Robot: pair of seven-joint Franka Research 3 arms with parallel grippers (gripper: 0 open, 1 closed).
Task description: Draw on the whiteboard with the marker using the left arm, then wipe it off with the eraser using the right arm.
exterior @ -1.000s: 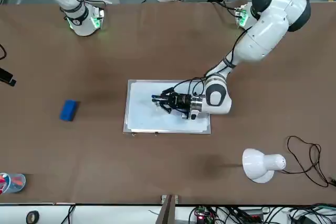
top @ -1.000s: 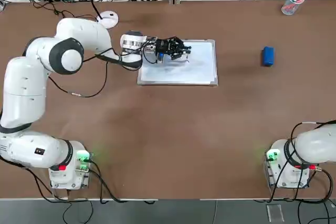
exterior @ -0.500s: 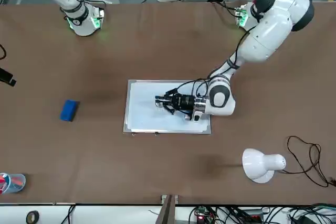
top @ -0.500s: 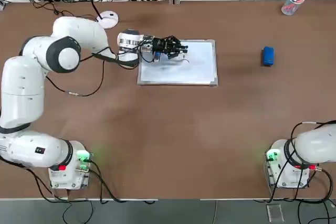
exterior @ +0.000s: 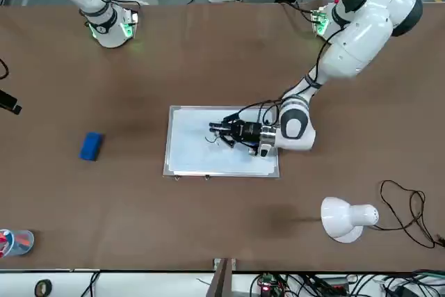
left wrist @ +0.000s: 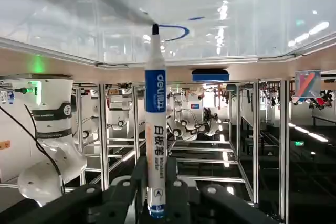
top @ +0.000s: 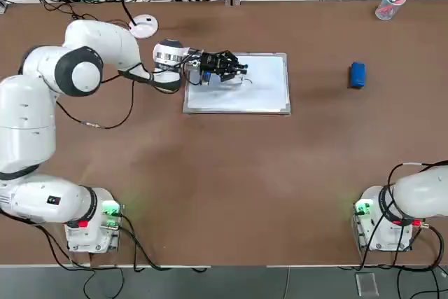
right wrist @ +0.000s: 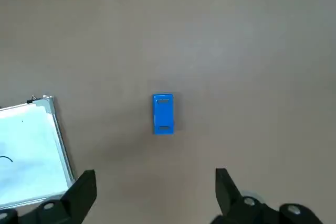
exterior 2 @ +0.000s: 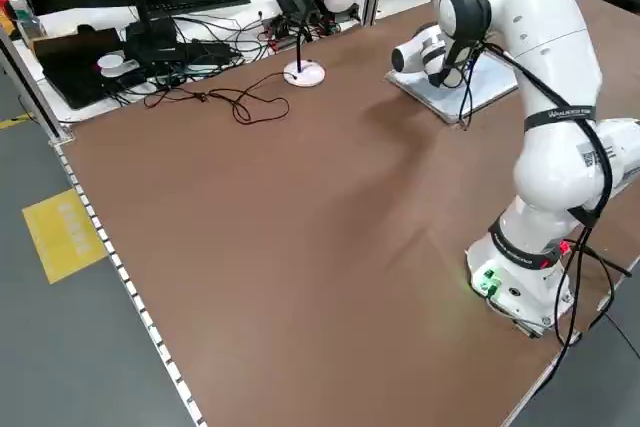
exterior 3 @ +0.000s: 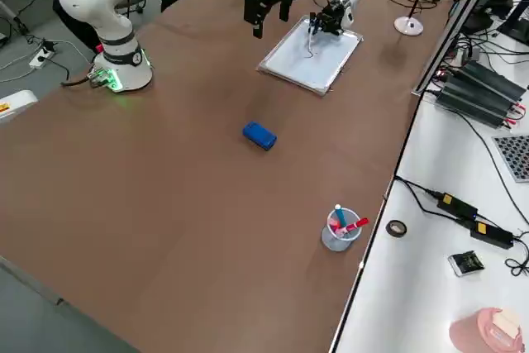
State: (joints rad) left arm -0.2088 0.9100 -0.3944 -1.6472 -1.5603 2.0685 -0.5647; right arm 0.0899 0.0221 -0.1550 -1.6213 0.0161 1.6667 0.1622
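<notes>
Left wrist view: left claw (left wrist: pixel 156 187) closed on the slim white marker (left wrist: pixel 156 108), its tip at a short blue curve. Front view: beneath this claw, the silver-framed whiteboard (exterior: pixel 215 161). Right wrist view: right claw (right wrist: pixel 157 195) open, blue block eraser (right wrist: pixel 163 114) ahead; drawing underway, wiping remains.

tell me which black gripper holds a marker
The left black gripper, over the silver-framed whiteboard, holds the slim white marker; the right one, above the brown table, open
</notes>
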